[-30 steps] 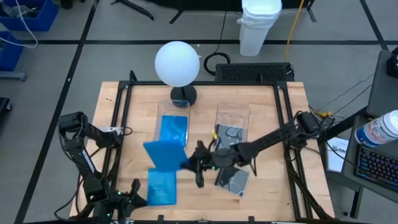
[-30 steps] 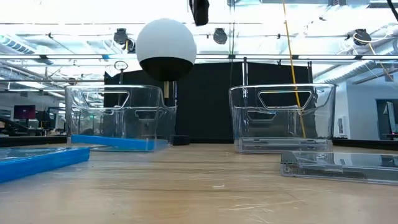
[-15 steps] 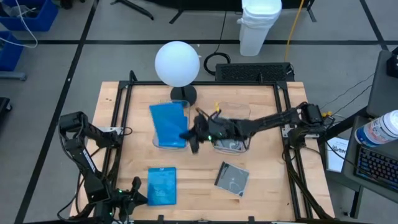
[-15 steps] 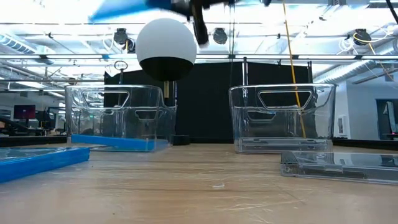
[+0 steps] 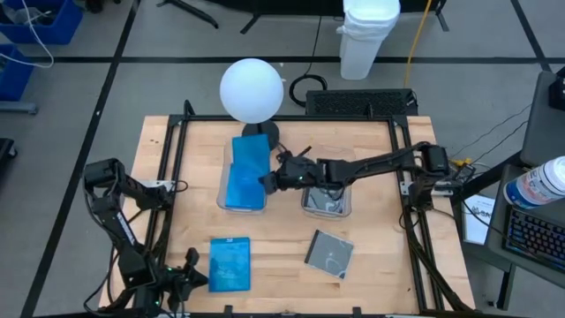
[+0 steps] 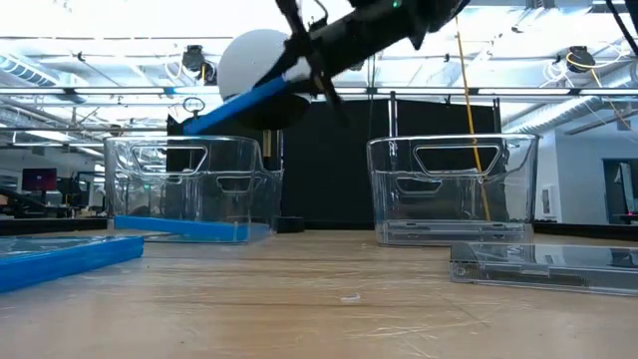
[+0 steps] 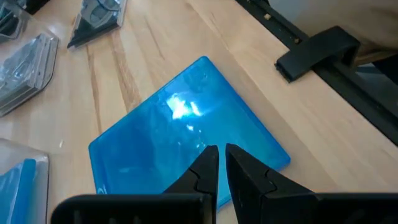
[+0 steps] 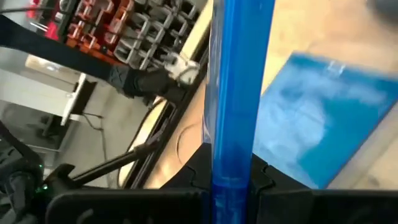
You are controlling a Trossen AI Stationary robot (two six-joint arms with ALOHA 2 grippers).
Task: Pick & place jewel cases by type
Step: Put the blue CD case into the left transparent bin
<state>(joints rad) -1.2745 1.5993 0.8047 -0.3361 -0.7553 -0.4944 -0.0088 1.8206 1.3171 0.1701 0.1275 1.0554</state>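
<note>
Reaching in from the table's right side, the right arm stretches across toward the left clear tub (image 5: 231, 199), and its right gripper (image 5: 267, 180) is clamped on a blue jewel case (image 5: 251, 152), held above that tub; in the low view this held case (image 6: 239, 103) slopes downward away from the fingers, well clear of the tub's rim, and the right wrist view shows it edge-on (image 8: 239, 87) pinched between the two dark fingers. Inside the left tub lies a second blue case (image 5: 244, 187), flat on the tub floor. A third blue case (image 5: 229, 263) lies flat on the wooden table (image 5: 371, 265) near the front edge, left of centre; the left gripper (image 7: 219, 163) hangs just above it with its fingers nearly together and nothing between them, the left arm folded at the table's left front corner. The right clear tub (image 5: 311, 175) holds a clear case with a disc (image 5: 328, 204), partly hidden by the arm. Another clear, black-spined case (image 5: 329, 253) rests on the table in front of that tub, slightly turned. A white globe lamp (image 5: 252, 90) on a black base stands behind the left tub.
</note>
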